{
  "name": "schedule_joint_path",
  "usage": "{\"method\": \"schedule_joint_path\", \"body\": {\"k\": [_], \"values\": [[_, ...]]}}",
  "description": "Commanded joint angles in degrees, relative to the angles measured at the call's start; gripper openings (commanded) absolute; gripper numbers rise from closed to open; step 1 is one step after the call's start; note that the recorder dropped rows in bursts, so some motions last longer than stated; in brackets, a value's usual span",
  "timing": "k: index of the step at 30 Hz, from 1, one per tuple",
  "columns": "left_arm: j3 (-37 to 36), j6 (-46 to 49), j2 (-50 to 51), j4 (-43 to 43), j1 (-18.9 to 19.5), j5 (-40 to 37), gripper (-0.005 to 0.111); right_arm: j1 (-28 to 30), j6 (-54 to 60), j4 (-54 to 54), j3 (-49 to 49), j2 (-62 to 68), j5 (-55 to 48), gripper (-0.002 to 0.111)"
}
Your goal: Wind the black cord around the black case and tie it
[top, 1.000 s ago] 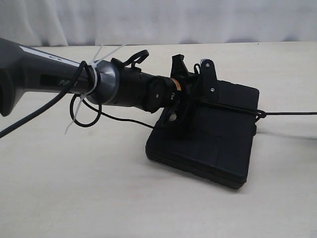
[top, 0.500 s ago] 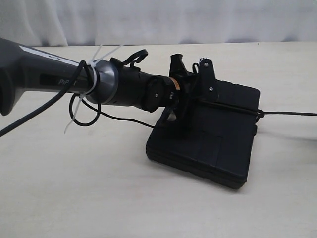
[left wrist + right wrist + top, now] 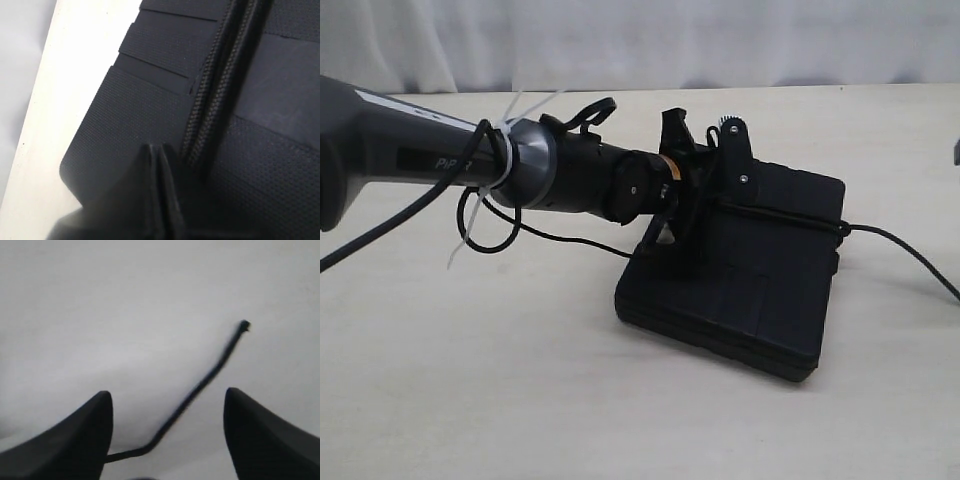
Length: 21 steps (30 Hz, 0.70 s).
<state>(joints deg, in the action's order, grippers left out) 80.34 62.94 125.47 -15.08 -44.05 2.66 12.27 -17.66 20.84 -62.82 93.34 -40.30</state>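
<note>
The black case (image 3: pixel 750 290) lies flat on the table. The black cord (image 3: pixel 790 218) crosses its lid to the right edge, then drops slack onto the table and runs off to the right. My left gripper (image 3: pixel 678 232) points down onto the lid's left part. In the left wrist view it (image 3: pixel 161 152) is shut, its tips resting on the case (image 3: pixel 145 110), with two strands of cord (image 3: pixel 210 100) right beside them. My right gripper (image 3: pixel 167 395) is open above the table. The cord's free end (image 3: pixel 200 385) lies loose below it, between the fingers and held by neither.
The left arm (image 3: pixel 420 155) reaches in from the left, with smooth black cables and white zip ties (image 3: pixel 485 215) hanging off it. Pale tabletop (image 3: pixel 470 380) surrounds the case. A white curtain (image 3: pixel 640 40) closes the back.
My right gripper has opened and let go of the cord. The strand, pulled straight to the right before, now sags onto the table. The left gripper stays shut on the lid.
</note>
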Motion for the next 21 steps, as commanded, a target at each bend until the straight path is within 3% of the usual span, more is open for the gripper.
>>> {"method": "schedule_joint_path", "body": {"k": [1,5,8,14,21], "values": [[-0.2,-1.8,-2.5,-0.7,0.3,-1.9,0.0,-5.0,11.4,-11.0,-0.4,-1.4,1.1,0.044],[-0.2,-2.0,-5.3,-0.7,0.3,-5.5,0.0,-8.5,16.1,-14.4,-0.4,-0.1,0.0,0.016],[-0.2,-3.4,-7.9,-0.7,0.3,-8.7,0.0,-10.1,19.3,-15.5,-0.5,0.8,2.0,0.004],[-0.2,-6.5,-12.0,-0.7,1.1,-15.2,0.0,-10.3,18.5,-15.7,-6.2,7.7,-3.7,0.004],[-0.2,-8.8,-12.2,-0.7,6.2,-20.9,0.0,-10.4,19.1,-17.4,-13.4,18.7,-9.6,0.004]]}}
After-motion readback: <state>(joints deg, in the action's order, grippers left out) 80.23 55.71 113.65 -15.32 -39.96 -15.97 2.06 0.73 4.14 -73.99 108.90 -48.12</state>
